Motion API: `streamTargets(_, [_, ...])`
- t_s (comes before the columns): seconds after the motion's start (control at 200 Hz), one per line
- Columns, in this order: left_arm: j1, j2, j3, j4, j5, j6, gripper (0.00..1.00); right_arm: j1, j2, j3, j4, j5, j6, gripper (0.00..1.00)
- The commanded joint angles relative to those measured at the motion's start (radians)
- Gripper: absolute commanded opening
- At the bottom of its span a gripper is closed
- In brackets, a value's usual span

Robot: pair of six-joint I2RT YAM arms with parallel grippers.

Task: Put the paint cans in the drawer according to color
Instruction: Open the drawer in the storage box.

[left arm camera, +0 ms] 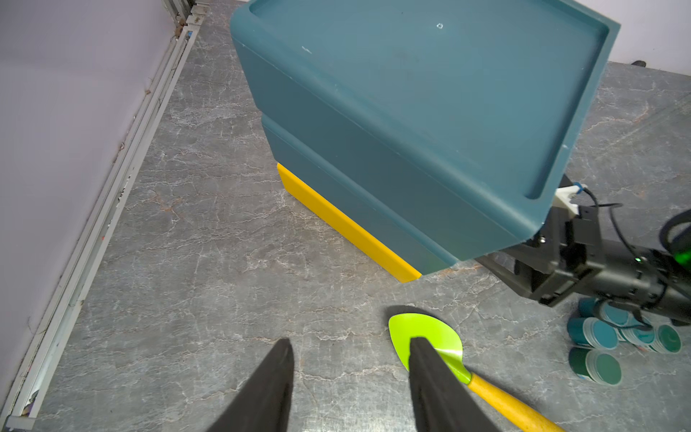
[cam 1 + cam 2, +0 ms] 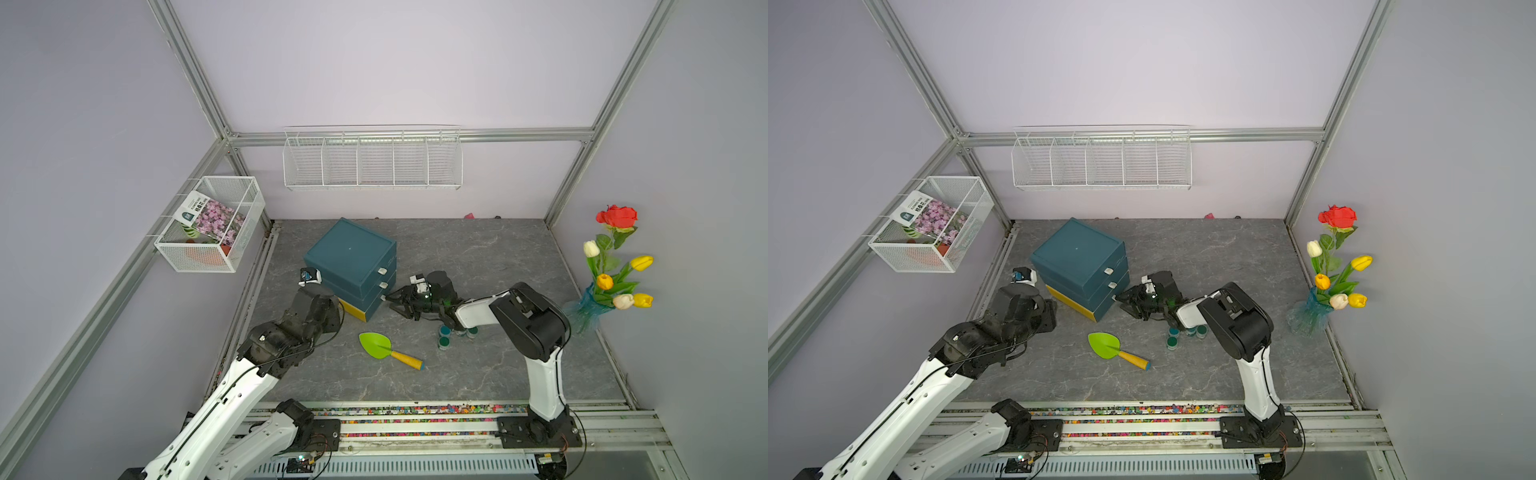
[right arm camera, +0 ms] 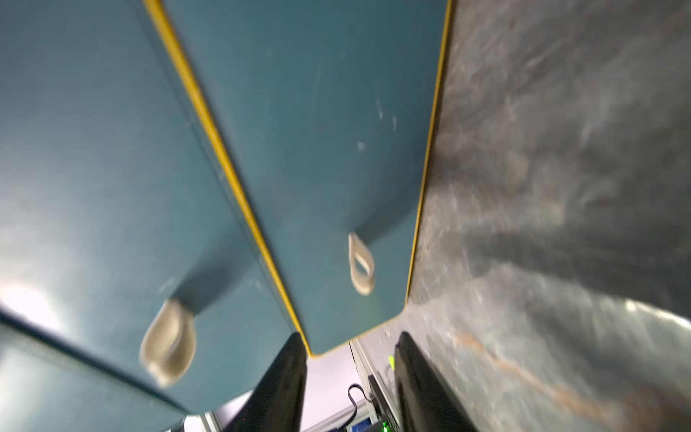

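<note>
1. Paint cans, teal and green, cluster on the floor at four o'clock from the drawer cabinet.
2. Right gripper: spread apart, empty, facing the bottom drawer.
3. Left gripper: spread apart, empty, near the trowel.

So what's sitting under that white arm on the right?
A cluster of small blue-green paint cans standing on the table. The right arm covers part of the cluster, so their number cannot be told.
</note>
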Motion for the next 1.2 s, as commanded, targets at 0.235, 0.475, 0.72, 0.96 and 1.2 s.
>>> streamTargets(0.235, [0.005,0.000,0.036,0.007,0.006,0.010,0.54,-0.002,0.086,0.084,0.027,0.004,-0.019,0.25])
streamTargets(0.475, [0.005,0.003,0.038,0.014,0.013,0.017,0.54,-0.002,0.102,0.087,0.026,0.011,-0.014,0.05])
streamTargets(0.72, [0.005,0.010,0.035,0.028,0.015,0.023,0.53,-0.013,-0.014,-0.018,-0.083,0.030,-0.076,0.00])
streamTargets(0.96, [0.005,0.020,0.030,0.045,0.027,0.030,0.53,-0.032,-0.179,-0.184,-0.137,0.035,-0.100,0.00])
streamTargets(1.2, [0.005,0.025,0.028,0.053,0.036,0.045,0.54,-0.039,-0.272,-0.263,-0.192,0.056,-0.117,0.00])
